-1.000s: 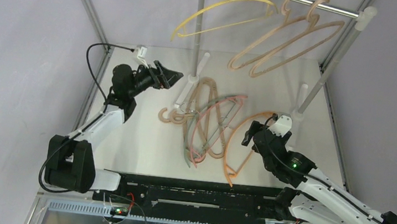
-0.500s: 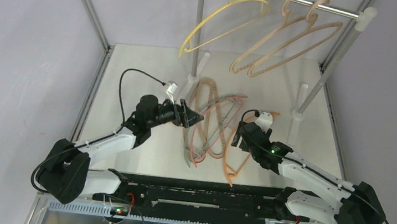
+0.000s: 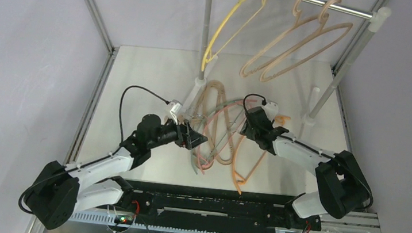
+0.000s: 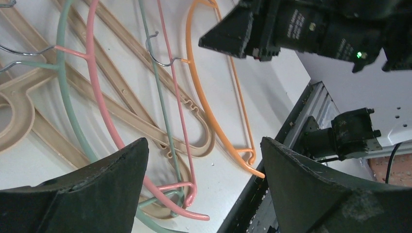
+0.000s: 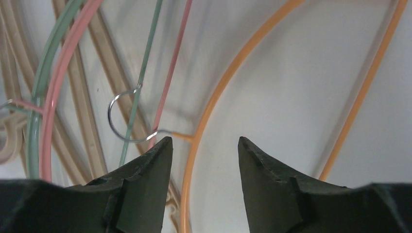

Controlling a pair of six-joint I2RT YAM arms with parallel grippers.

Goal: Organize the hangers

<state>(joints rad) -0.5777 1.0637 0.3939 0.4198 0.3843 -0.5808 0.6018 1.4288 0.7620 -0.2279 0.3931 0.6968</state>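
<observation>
A yellow hanger and two beige hangers hang on the rail. On the table lies a tangled pile of beige, pink and pale-green hangers, with an orange hanger at its right. My left gripper is open and empty over the pile's left side; its view shows pink, green and orange hangers below. My right gripper is open and empty, its jaws either side of the orange hanger's arm next to its wire hook.
The silver rail stands on posts with white joints at the back, one post behind the pile and one at the right. The black front edge lies just beyond the orange hanger's end.
My left arm swung from the back left down to the pile. My right gripper moved left and back over the orange hanger's hook. The yellow hanger swung on the rail.
</observation>
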